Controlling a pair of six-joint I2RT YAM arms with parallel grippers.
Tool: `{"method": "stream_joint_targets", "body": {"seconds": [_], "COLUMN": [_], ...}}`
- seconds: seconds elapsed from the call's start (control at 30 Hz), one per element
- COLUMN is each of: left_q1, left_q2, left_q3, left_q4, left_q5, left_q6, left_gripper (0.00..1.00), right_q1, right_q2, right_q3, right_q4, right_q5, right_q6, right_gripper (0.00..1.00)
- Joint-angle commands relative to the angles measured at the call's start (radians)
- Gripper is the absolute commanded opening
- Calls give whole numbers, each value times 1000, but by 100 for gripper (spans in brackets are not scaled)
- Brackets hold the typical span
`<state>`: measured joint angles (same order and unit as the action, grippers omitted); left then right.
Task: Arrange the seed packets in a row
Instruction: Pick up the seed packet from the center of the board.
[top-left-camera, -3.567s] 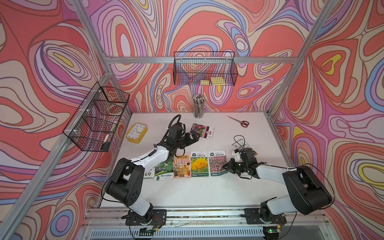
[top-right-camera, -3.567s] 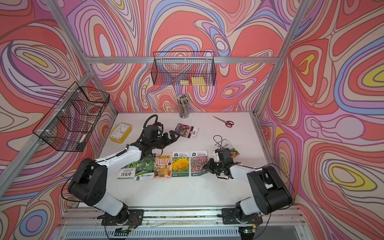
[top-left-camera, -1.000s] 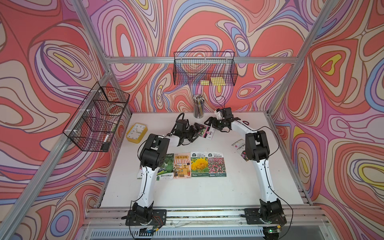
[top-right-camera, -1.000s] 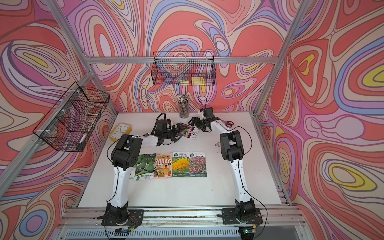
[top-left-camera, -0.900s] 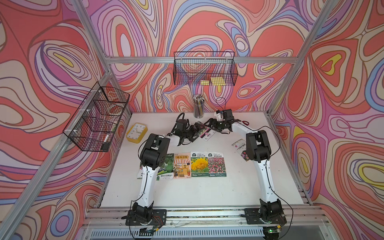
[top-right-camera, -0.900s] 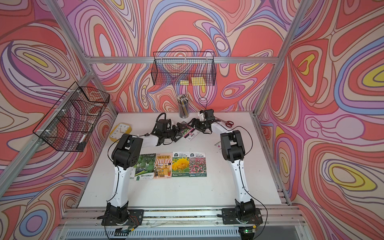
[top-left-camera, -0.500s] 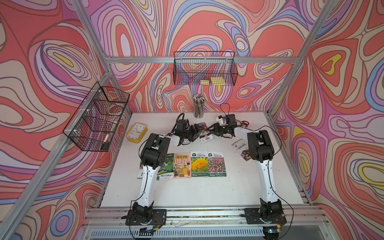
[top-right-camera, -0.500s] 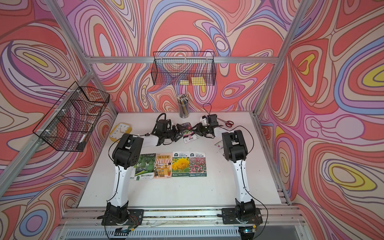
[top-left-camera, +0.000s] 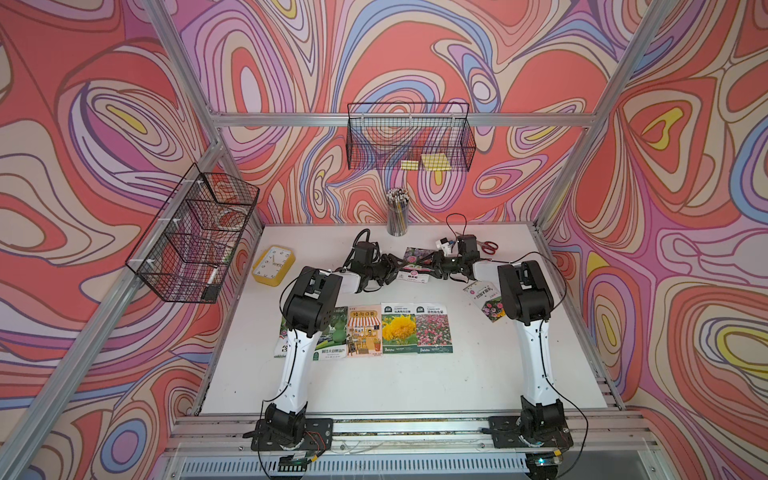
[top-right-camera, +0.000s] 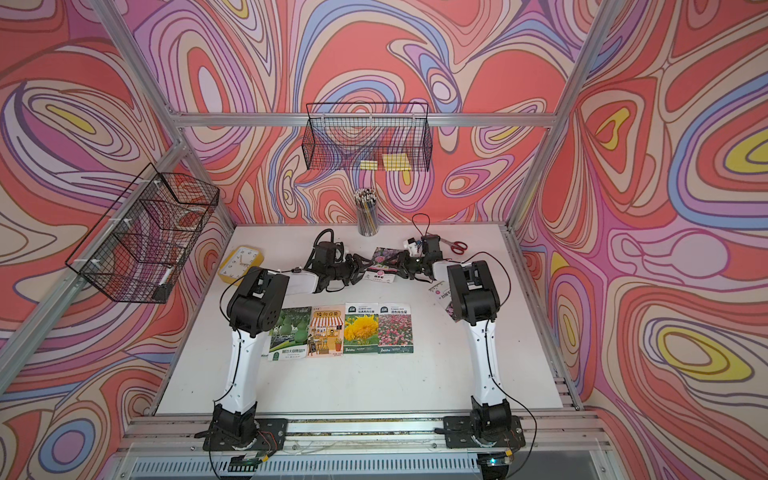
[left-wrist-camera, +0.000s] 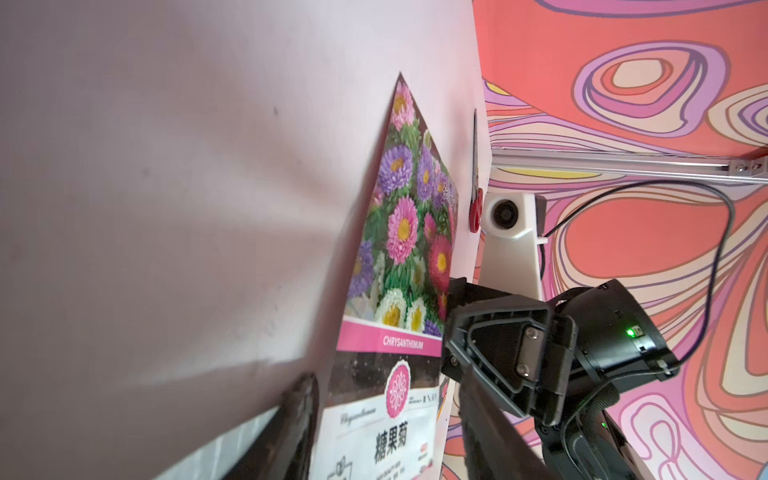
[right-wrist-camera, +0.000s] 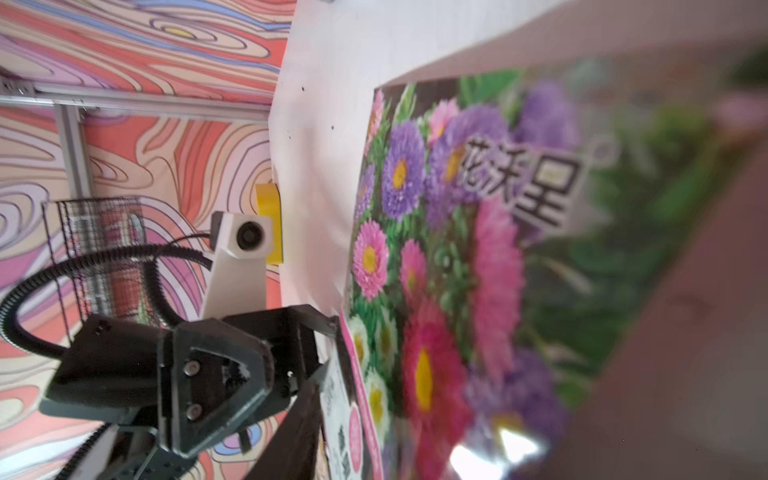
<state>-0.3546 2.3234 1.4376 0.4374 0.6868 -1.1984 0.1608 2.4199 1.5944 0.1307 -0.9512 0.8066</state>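
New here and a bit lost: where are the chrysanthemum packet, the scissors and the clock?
chrysanthemum packet (left-wrist-camera: 401, 232): left wrist view, on its flower picture.
scissors (top-left-camera: 490, 248): in a top view, on the red handles.
clock (top-left-camera: 274, 266): in a top view, on its white face.

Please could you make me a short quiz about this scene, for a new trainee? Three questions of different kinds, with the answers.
1. Which English flower name is printed on the seed packet at the back, between the left gripper and the right gripper?
2. True or false: the yellow sticky-note pads lie on the table.
3. The shopfront packet lies directly beside: A. the gourd packet; B. the scissors; C. the pencil cup.
Key: 1 chrysanthemum; 2 false; 3 A.
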Motion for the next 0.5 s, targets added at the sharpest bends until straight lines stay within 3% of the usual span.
{"method": "stream_joint_targets", "body": {"seconds": [0.0,0.07,0.1,0.13,0.2,0.3,0.47], "left_q1": [1,2,1,1,2,1,2], "left_q2": [22,14,9,1,-18,-76,-194], "left_q3": [-20,-25,-26,-26,-27,-46,-133], "left_q4": [-31,-26,-28,-28,-39,-73,-26], "left_q5": [17,24,27,34,51,72,127], "left_q6": [-7,-3,1,8,32,102,193], "left_gripper": [53,52,52,53,65,97,99], "right_q1": [-10,-12,-12,-11,-13,-13,-13], "right_q2": [-50,-56,-57,-63,-83,-158,-317], "right_q3": [-10,-11,-10,-12,-28,-86,-232], "right_q4": [-26,-28,-28,-26,-7,22,35], "right_q5": [26,23,20,18,-1,-40,-103], "right_q6": [-28,-33,-35,-38,-42,-72,-135], "right_gripper": [23,2,0,0,0,0,0]}}
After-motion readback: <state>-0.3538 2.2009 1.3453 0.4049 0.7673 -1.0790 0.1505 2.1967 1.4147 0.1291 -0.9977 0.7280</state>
